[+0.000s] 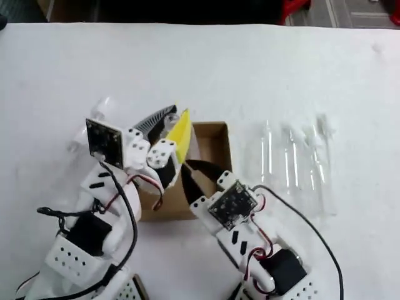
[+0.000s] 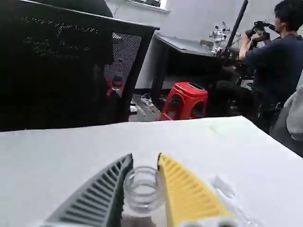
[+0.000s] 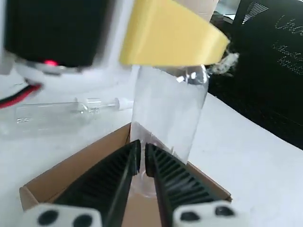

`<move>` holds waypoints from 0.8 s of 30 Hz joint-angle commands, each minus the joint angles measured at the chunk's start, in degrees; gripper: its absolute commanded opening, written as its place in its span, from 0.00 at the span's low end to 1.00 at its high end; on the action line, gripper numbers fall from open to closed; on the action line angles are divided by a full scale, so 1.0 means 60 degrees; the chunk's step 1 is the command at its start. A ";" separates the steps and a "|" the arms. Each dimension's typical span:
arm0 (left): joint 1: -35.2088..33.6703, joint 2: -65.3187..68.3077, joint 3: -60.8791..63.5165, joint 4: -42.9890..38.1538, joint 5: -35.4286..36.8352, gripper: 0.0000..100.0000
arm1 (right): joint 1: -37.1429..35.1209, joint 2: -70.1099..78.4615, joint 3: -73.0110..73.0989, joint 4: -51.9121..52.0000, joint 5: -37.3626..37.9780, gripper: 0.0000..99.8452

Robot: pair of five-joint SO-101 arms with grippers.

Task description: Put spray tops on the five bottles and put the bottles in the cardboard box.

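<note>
Left gripper (image 2: 145, 157) is clamped on the bottle (image 3: 165, 123) neck, base inside the cardboard box (image 3: 71, 172). Right gripper (image 3: 142, 147) tips are nearly together, empty, beside the bottle.

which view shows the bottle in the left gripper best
The right wrist view: the clear bottle stands upright, body showing, lower end down in the cardboard box. The left wrist view shows its open neck, no spray top, inside the left gripper. In the high view the arm hides most of it.
</note>
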 commanded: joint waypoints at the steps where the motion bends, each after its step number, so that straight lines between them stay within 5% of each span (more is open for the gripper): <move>1: 0.0271 0.0022 -0.0586 0.0044 0.0132 0.06 | 0.0637 -0.0051 -0.0073 -0.0242 -0.0073 0.01; 10: 0.1311 0.0037 -0.0762 0.0879 -0.2286 0.06 | 0.0681 -0.0139 0.0278 -0.0212 0.0000 0.01; 19: -0.1751 0.0095 -0.0733 0.0147 -0.2403 0.06 | 0.2440 -0.0139 0.0278 -0.0154 0.0000 0.01; 24: -0.1956 0.0110 0.0029 -0.0615 -0.2374 0.06 | 0.3333 -0.0139 0.0293 -0.0168 -0.0073 0.01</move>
